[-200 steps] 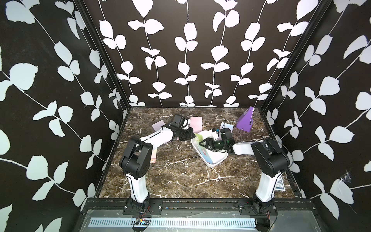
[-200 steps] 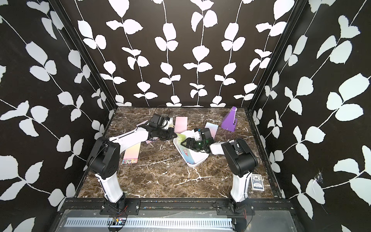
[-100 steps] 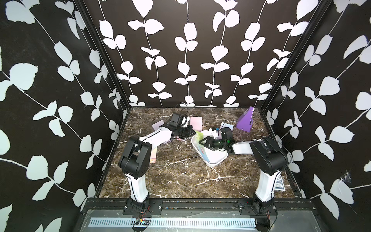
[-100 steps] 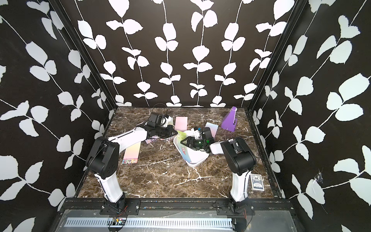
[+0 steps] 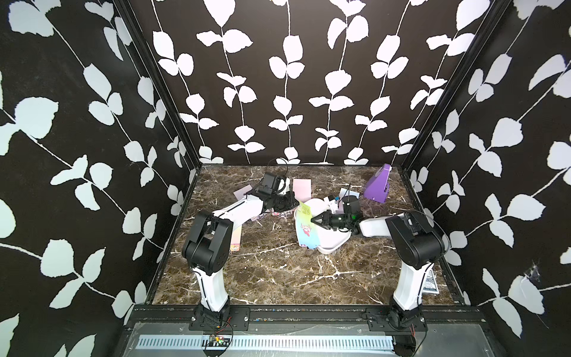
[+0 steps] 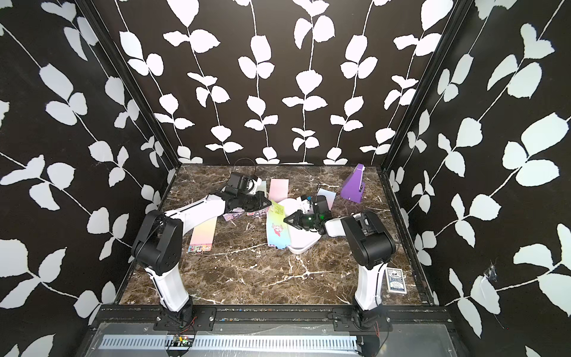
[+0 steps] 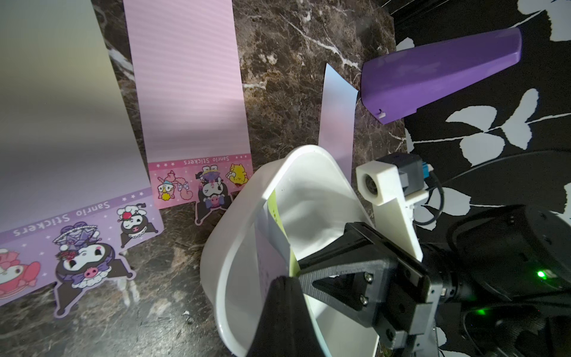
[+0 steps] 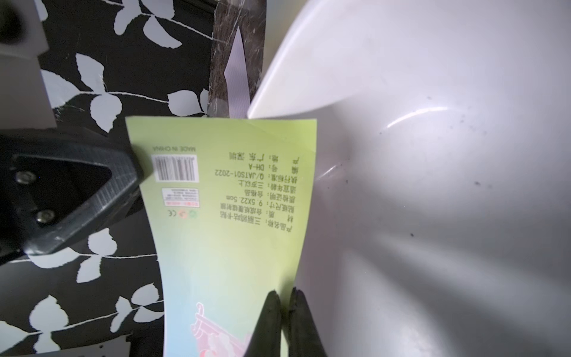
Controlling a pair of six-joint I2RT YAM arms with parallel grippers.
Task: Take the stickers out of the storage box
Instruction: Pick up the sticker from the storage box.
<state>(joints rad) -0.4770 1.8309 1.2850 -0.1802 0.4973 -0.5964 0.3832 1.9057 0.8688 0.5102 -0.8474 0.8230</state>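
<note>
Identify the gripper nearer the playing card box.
Right. The right gripper is over the storage box; the left gripper, at its far rim, is farther from the card box.

We see the green-to-blue sticker sheet (image 5: 307,228) raised and bowed, draped over the white box's (image 5: 335,244) rim. Pink and lilac sheets (image 5: 301,190) lie flat just beside that box.

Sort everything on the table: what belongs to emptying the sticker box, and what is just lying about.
Job: shallow white plastic storage box; green-to-blue sticker sheet along its rim; pink sticker sheet and lilac sticker sheet on the table.
Lying about: purple plastic wedge; blue-patterned playing card box.
</note>
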